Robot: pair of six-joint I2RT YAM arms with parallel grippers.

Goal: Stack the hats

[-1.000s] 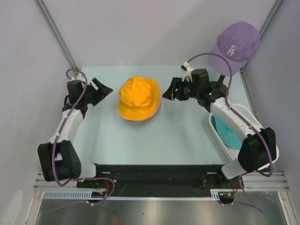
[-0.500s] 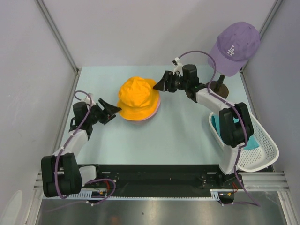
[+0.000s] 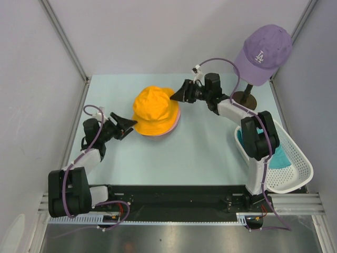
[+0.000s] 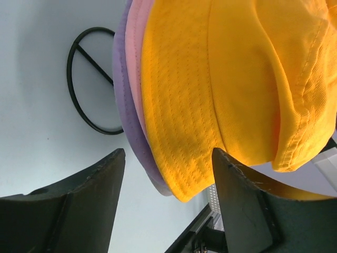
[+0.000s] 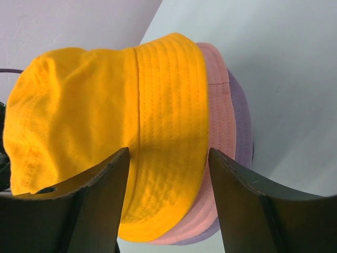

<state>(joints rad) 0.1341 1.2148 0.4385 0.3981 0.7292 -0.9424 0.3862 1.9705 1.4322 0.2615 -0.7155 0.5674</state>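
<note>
Hats, top external view: the orange hat [image 3: 154, 109] sits crown up on a stand, toward the far side, as the top layer of a stack. A thin pink and lavender rim shows under its lower right edge. The teal hat [image 3: 280, 157] lies well apart from the stack, inside the white basket [image 3: 301, 167] at the right edge, and is partly hidden by the right arm. The left jaws are well above the surface, just beside the left brim of the orange hat, and stand apart. The right jaws are just beside the far right brim and also stand apart. A purple cap [image 3: 264, 50] rests on a stand at the far right corner.

Left wrist view: three brims are layered. The orange hat [image 4: 237, 89] is on top, the pink hat [image 4: 136, 68] is beneath it, and the lavender hat [image 4: 122, 89] is at the bottom, raised above the surface. The fingers [image 4: 79, 205] stand wide apart with the brim edge seen between them; nothing is clamped. A black ring [image 4: 73, 95] with a crossbar lies on the surface, partly under the lavender brim.

Right wrist view: the order is the same, with the orange hat [image 5: 105, 121] over the pink hat [image 5: 216, 132] over the lavender hat [image 5: 241, 126]. The jaws are apart, the orange brim shows in the gap, and nothing is held.
</note>
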